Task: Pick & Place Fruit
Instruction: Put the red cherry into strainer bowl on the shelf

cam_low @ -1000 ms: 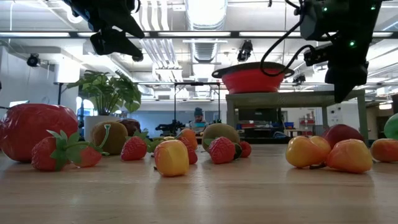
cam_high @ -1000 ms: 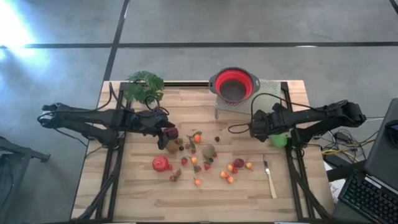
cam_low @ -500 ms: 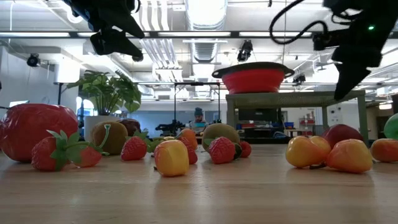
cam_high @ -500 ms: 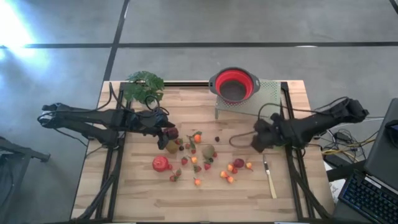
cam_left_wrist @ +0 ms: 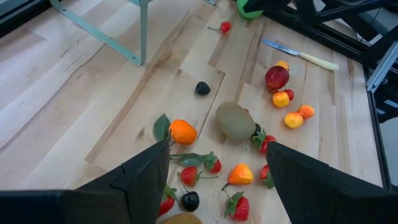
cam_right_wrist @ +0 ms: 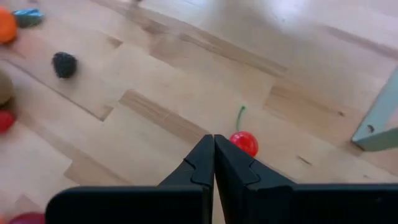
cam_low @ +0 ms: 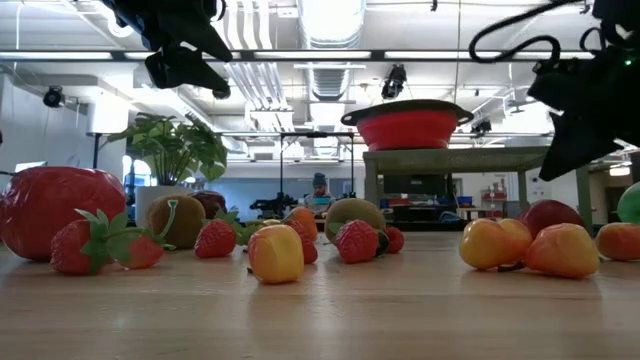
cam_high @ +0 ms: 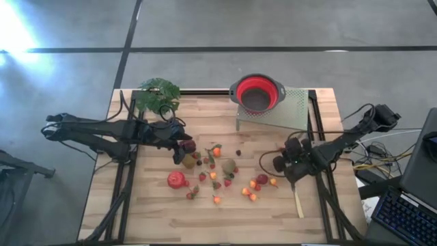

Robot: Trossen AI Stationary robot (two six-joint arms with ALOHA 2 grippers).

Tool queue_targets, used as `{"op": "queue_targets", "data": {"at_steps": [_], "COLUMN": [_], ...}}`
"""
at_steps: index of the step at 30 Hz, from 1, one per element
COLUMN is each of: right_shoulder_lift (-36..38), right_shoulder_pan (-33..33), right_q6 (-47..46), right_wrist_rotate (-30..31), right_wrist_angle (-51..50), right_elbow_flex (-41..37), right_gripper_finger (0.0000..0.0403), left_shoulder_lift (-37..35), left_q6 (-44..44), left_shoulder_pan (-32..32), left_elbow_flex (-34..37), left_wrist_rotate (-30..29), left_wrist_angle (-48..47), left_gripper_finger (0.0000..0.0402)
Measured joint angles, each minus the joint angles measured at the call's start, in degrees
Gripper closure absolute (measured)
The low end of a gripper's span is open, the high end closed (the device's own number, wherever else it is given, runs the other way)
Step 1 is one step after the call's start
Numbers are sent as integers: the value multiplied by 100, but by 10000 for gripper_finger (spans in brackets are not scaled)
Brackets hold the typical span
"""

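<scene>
Only the right wrist view shows the right gripper (cam_right_wrist: 214,155) pressed together, empty, near a cherry (cam_right_wrist: 244,142); left gripper (cam_left_wrist: 217,174) gapes above the fruit (cam_left_wrist: 236,121).

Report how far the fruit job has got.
Done: nothing visible; the red colander shows no fruit. In hand: neither gripper holds anything; the left gripper hangs open over the fruit pile, the right gripper is shut beside a cherry. Left: every fruit on the table.
</scene>
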State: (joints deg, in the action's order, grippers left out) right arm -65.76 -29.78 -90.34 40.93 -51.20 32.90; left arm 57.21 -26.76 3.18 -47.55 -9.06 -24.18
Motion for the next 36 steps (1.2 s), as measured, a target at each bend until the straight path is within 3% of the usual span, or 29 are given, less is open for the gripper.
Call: {"op": "queue_targets", "data": {"at_steps": [5,15,22,27,36], "right_shoulder_lift": [-175,-1767,-1921,-1828,-1875], "right_shoulder_pan": [4,98,298,544,778], "right_q6": [-223,-789,-700,-401,-223], "right_wrist_rotate": [-21,-373,-667,-713,-796], "right_wrist_angle": [351,-367,-638,-627,-465], "right_elbow_flex": [-100,578,822,787,660], "right_gripper_finger": [394,394,388,349,243], "left_shoulder_lift": [0,0,0,0,0], "left_q6": [0,0,0,0,0], "left_shoulder_pan": [0,0,1,2,1], "left_elbow_flex": [0,-7,-7,-7,-7], "left_wrist_rotate": [0,-2,-2,0,0], "left_wrist_angle": [2,9,11,12,13], "left_gripper_finger": [128,128,128,128,128]}}
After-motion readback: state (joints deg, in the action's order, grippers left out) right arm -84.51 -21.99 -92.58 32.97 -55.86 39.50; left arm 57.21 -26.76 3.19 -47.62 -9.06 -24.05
